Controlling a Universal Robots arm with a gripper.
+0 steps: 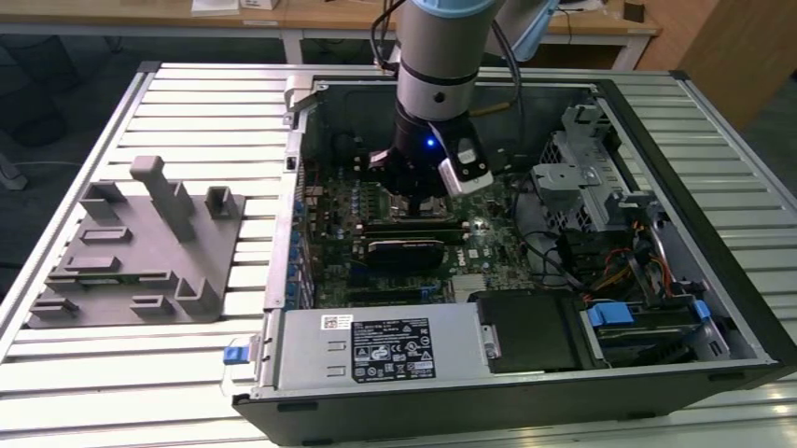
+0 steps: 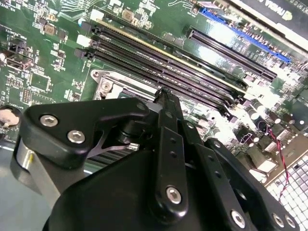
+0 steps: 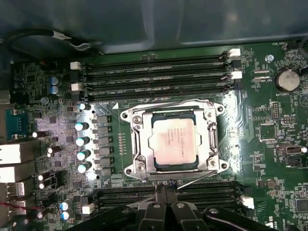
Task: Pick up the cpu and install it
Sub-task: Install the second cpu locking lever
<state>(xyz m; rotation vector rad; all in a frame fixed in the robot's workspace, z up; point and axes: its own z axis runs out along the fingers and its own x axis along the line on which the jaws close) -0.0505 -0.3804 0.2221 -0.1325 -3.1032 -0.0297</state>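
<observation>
The cpu (image 3: 173, 142), a small square chip with a pale silvery top, lies flat inside the socket frame (image 3: 137, 144) on the green motherboard in the first wrist view. My gripper (image 3: 166, 191) hovers just beside the socket's edge, its black fingers pressed together and shut with nothing seen between them. A thin metal lever (image 3: 202, 175) runs along that edge and ends right at the fingertips; whether they touch it cannot be told. In the second wrist view the gripper (image 2: 163, 96) stands over a corner of the socket (image 2: 103, 86). The exterior view has the gripper (image 1: 417, 191) low inside the open computer case (image 1: 748, 327).
Memory slots (image 3: 159, 72) flank the socket on two sides. A row of capacitors (image 3: 83, 139) stands close by. Inside the case sit a power supply (image 1: 373, 350) and a drive cage (image 1: 585, 168). A grey tray with upright posts (image 1: 125, 252) lies on the table at the exterior view's left.
</observation>
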